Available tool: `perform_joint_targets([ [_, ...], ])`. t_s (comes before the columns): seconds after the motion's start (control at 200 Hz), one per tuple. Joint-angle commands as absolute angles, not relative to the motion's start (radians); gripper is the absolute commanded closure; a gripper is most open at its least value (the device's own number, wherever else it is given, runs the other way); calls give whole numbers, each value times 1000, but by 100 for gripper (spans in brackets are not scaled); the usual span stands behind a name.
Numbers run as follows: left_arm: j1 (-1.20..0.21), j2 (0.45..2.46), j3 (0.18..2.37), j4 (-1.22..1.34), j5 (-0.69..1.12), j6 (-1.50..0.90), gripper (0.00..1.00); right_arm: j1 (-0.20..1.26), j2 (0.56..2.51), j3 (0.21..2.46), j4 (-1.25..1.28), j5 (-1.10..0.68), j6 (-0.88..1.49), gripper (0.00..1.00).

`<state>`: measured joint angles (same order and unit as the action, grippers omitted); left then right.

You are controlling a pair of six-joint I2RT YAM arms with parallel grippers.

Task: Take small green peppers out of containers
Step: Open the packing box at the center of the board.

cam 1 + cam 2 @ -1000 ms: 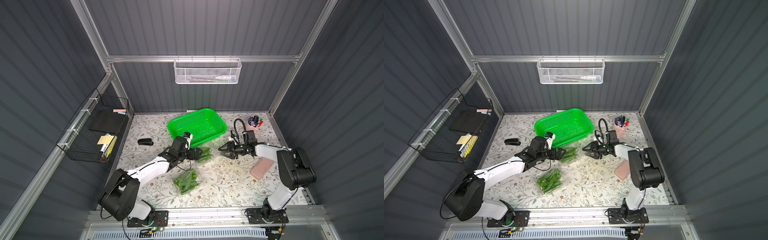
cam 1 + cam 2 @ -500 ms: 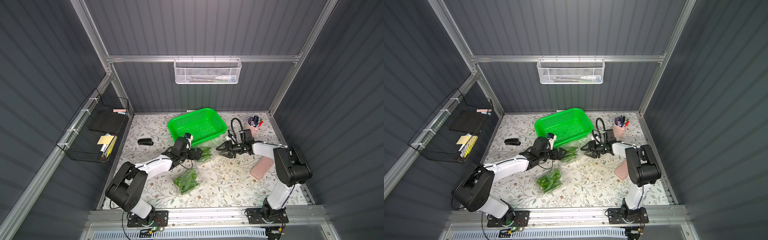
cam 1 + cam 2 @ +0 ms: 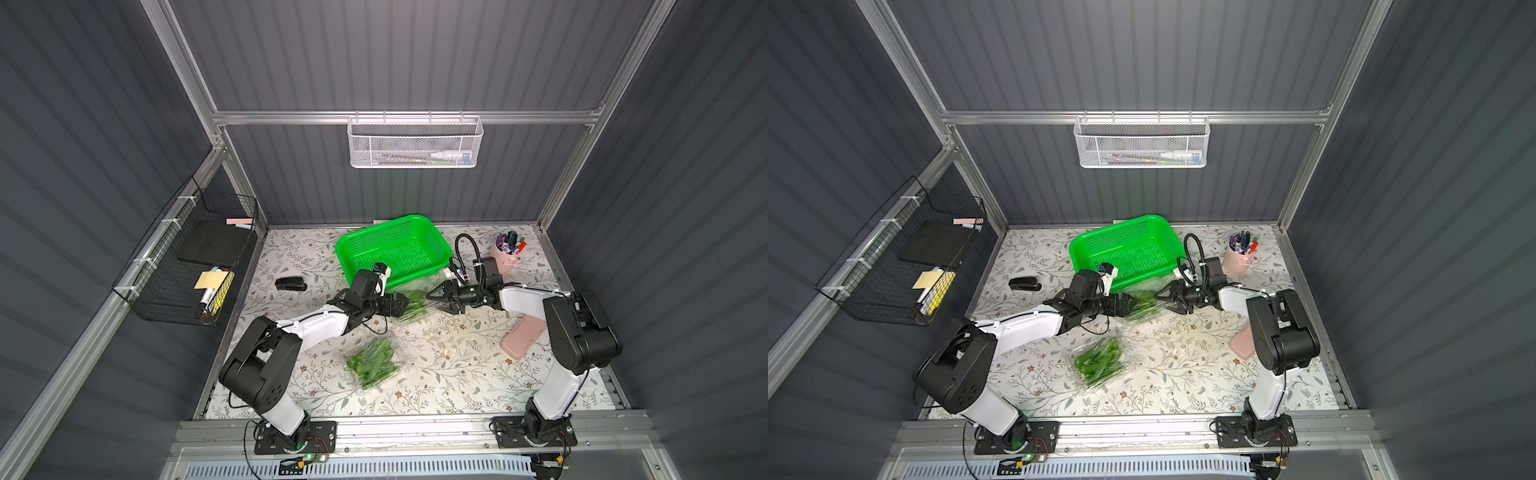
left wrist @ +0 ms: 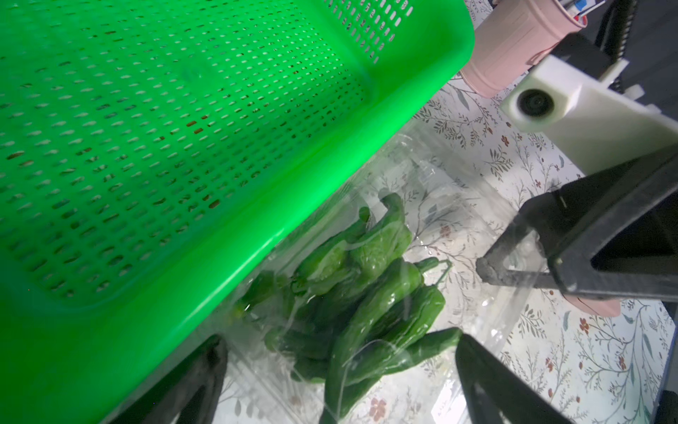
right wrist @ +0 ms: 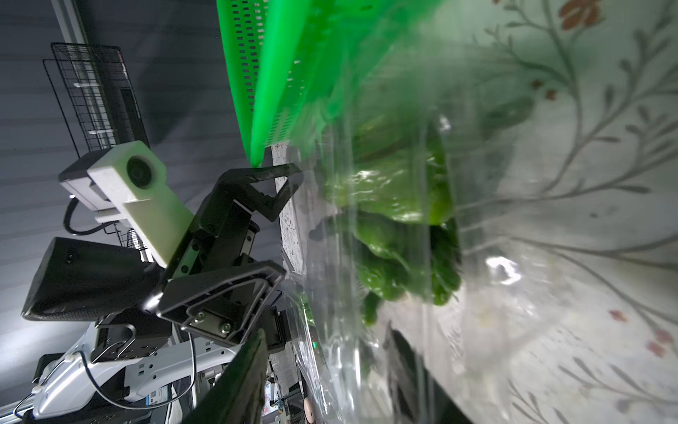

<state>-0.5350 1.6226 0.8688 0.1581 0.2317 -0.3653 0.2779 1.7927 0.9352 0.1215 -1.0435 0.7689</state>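
Observation:
A clear container of small green peppers lies on the table against the green basket's front wall, between my two grippers. My left gripper is open wide, its fingers on either side of that container's near end, with peppers and plastic between them. My right gripper is open at the container's opposite end, and the clear plastic wall runs between its fingers. A second container full of peppers lies closed nearer the table's front, apart from both grippers.
The bright green perforated basket stands at the back centre, just behind the grippers. A pink cup of pens is at the back right, a pink block lies by the right arm and a black stapler at the left.
My left gripper has moved right and my right gripper left, both closing in on the container by the basket. Both jaw openings look unchanged.

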Motion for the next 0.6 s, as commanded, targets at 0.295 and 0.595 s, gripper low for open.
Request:
perform_joint_targets([
  [0.295,-534,1675,947,149,303,-349,1,322,1909,916,432,-1059,950,47],
  [0.595,-534,1597,954,70,248,-321,1,320,1917,907,479,-1080,983,81],
])
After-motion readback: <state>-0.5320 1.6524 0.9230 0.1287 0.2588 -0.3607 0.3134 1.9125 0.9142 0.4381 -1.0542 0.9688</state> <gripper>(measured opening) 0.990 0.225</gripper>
